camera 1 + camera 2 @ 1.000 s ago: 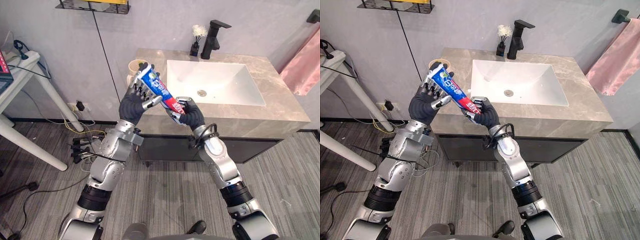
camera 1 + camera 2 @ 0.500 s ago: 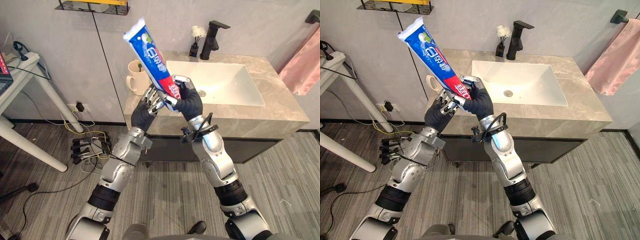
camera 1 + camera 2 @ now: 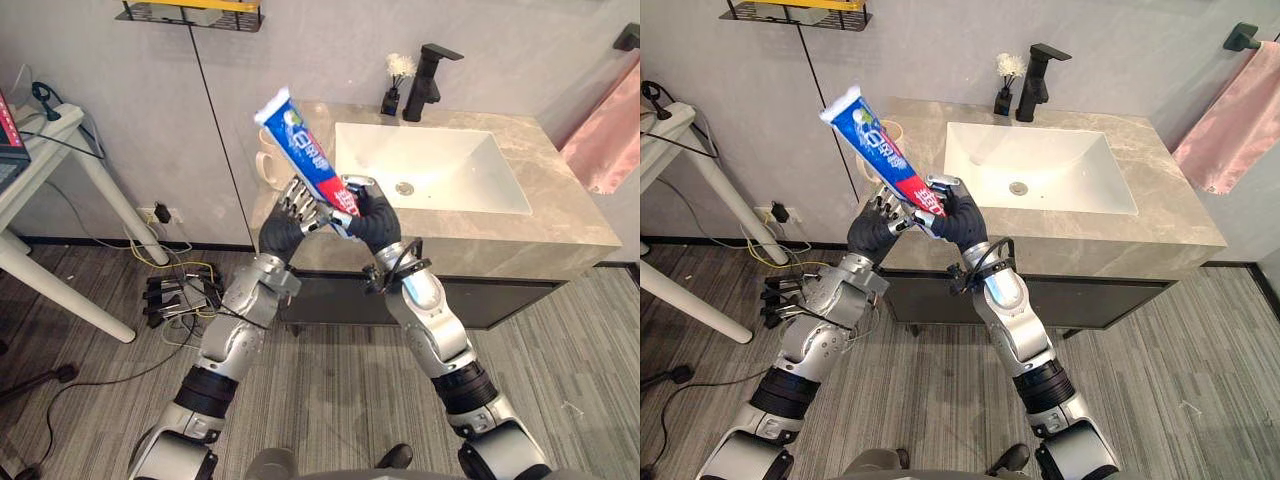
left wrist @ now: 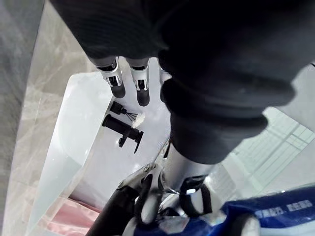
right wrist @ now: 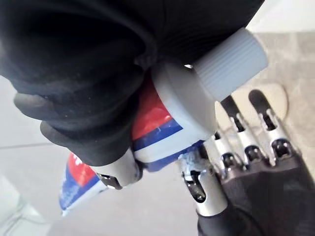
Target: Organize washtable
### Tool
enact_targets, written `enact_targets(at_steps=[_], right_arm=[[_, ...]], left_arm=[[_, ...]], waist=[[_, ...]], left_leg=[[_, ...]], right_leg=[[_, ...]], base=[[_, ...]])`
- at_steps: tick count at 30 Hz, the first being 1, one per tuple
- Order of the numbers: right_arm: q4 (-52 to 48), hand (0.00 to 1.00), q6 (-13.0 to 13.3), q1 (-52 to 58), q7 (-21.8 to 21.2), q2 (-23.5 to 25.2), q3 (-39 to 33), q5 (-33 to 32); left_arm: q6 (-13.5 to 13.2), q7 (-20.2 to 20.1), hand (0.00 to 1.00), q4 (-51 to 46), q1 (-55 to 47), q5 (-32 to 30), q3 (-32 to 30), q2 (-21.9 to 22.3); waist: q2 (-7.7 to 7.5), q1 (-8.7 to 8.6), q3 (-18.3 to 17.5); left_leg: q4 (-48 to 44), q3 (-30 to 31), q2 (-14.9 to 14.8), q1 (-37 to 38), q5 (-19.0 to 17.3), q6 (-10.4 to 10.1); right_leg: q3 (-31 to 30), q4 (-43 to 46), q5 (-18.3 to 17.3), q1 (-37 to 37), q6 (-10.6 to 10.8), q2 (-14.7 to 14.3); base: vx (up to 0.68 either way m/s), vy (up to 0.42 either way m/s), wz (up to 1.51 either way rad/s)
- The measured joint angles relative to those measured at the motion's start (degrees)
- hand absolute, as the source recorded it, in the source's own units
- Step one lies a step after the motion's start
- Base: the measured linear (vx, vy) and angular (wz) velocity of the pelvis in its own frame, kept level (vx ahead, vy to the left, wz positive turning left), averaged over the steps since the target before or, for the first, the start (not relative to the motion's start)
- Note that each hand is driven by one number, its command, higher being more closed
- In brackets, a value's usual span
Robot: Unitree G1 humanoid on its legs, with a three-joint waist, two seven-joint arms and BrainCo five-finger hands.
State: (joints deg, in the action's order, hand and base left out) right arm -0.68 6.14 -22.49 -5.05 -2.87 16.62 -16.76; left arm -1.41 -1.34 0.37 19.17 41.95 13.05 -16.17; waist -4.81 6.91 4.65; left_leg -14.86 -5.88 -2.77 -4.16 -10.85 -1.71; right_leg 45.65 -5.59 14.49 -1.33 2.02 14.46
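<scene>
A blue, red and white toothpaste tube (image 3: pixel 305 155) slants up in the air over the left front corner of the stone counter (image 3: pixel 560 215). My right hand (image 3: pixel 370 220) is shut on its lower end by the grey cap (image 5: pixel 229 61). My left hand (image 3: pixel 290 215) stands right beside it, open, with straight fingers (image 4: pixel 128 78) close to the tube's lower part. A cream mug (image 3: pixel 266 165) stands on the counter's left end, behind the tube.
A white sink basin (image 3: pixel 430 165) is set in the counter, with a black faucet (image 3: pixel 425 75) and a small dark bottle of white flowers (image 3: pixel 392 90) at the back. A pink towel (image 3: pixel 610 130) hangs at the right. A white table (image 3: pixel 40 150) stands to the left.
A second ago the right hand alone held the tube low, its upper end in front of the open left hand. The right hand swung the tube up high, and it has now come down a little.
</scene>
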Motion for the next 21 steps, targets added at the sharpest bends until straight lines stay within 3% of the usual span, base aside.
enact_targets(at_steps=[5,21], right_arm=[[4.1,1.0,-0.6,1.4,0.3,-0.7,-3.5,1.7],[4.0,1.0,-1.0,2.2,0.2,-0.8,-6.0,2.4]], left_arm=[[-0.1,-1.1,0.0,0.0,2.0,0.2,-4.8,-1.2],[0.3,-4.9,0.0,-1.2,1.1,2.6,-6.0,-3.8]], waist=[[-0.04,0.19,0.0],[-0.03,0.03,0.0]], left_leg=[[0.0,0.0,0.0,0.1,0.1,0.0],[0.1,0.0,0.0,0.3,0.2,0.0]], right_leg=[[0.0,0.0,0.0,0.1,0.0,0.0],[-0.1,0.0,0.0,0.2,0.0,0.0]], base=[[0.0,0.0,0.0],[0.0,0.0,0.0]])
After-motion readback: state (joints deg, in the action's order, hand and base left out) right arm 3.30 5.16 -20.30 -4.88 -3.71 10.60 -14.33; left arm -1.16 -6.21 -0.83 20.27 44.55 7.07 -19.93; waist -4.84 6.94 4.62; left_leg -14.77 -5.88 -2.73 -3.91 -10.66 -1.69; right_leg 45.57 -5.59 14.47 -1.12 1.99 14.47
